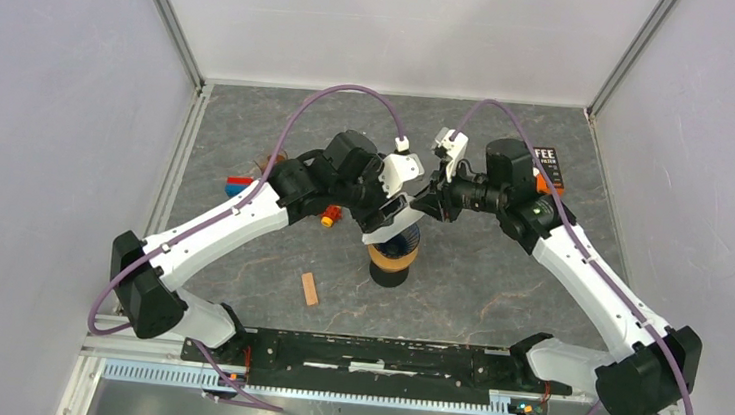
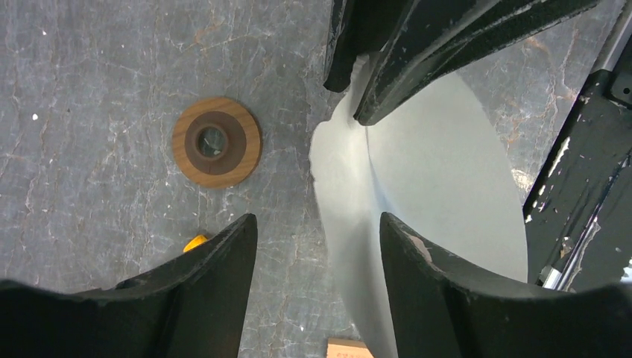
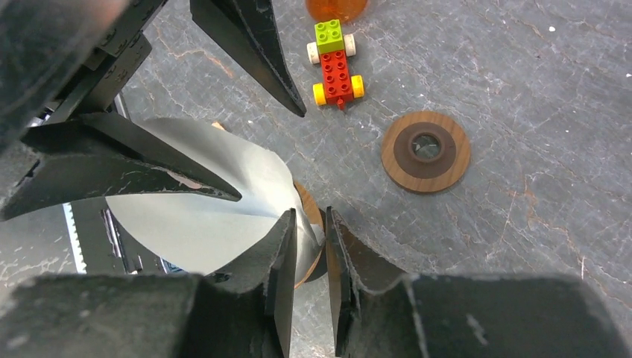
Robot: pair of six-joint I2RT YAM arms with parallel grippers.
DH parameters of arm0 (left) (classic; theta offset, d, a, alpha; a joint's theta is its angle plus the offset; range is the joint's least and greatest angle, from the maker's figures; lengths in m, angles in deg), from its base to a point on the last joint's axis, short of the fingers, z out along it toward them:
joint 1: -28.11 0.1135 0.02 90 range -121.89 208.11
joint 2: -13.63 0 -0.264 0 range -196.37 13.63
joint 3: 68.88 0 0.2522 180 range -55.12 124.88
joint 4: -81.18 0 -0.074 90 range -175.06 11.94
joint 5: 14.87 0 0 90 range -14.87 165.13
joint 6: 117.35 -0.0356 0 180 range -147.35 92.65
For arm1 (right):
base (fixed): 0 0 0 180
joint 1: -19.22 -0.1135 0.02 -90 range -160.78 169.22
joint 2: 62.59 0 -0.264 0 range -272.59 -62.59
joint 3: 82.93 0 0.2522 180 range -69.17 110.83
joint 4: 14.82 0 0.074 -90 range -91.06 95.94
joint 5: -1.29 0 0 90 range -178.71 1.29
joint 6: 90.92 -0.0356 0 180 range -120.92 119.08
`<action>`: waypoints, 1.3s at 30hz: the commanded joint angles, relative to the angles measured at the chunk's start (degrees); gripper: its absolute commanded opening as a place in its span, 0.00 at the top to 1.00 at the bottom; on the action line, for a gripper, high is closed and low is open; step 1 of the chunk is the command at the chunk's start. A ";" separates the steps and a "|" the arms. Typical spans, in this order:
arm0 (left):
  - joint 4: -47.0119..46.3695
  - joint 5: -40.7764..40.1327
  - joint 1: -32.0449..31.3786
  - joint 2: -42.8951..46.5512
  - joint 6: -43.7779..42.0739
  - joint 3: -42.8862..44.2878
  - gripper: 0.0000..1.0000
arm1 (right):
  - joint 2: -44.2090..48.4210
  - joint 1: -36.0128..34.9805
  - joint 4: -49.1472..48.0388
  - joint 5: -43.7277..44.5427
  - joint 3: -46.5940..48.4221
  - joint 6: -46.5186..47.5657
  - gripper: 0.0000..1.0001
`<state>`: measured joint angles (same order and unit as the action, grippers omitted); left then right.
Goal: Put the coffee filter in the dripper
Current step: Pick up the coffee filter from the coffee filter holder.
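**Filter held over dripper, right claw gripping**

The right claw [image 3: 309, 218] is closed on the edge of the white paper coffee filter [image 3: 201, 216]. We see the paper pinched in the thin gap between its fingers.

The left claw [image 2: 319, 220] is open wide. The filter's fold sits in its gap, with one finger [image 2: 436, 283] lying across the paper and the other clear of it.

From the top view we note both claws meeting at mid-tabletop. The filter hangs partly opened over the black ribbed dripper with a wooden collar [image 1: 392, 262], overlapping its top at 11 o'clock. We cannot tell whether they touch.

Also on the grey marbled tabletop [image 1: 498, 279]:
- a round wooden disc with a dark centre [image 2: 216, 142], which we see only from the wrist views
- a small toy car of red and green bricks [image 3: 335, 63]
- a small flat wooden block [image 1: 309, 288], at 8 o'clock of the dripper
- a dark filter box [image 1: 549, 168], at 2 o'clock of the dripper
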<state>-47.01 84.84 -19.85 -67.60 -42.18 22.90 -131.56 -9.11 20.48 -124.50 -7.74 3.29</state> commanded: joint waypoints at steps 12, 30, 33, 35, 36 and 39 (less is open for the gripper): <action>-1.13 4.57 0.24 1.79 -0.18 3.07 0.54 | 4.05 -0.14 -1.66 1.42 0.78 2.29 0.64; -0.80 7.07 0.24 0.76 0.94 5.76 0.98 | 6.32 0.97 -0.52 3.27 1.51 3.50 0.62; -0.69 7.07 0.24 0.52 1.42 6.56 0.98 | 6.90 1.57 -0.44 3.51 1.75 3.61 0.60; -0.67 6.44 0.24 0.39 1.97 7.41 0.98 | 7.17 2.07 -0.21 3.60 2.51 3.37 0.56; -0.52 6.07 0.24 0.36 2.39 8.21 0.98 | 7.31 2.39 -0.15 3.70 3.00 3.12 0.52; 0.24 5.66 0.33 0.03 3.57 10.84 0.98 | 7.48 3.42 -0.27 3.71 5.05 1.77 0.45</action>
<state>-46.86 90.46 -19.85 -67.44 -41.98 28.64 -125.61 -6.86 21.07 -121.57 -7.26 6.00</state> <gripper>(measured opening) 0.032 0.512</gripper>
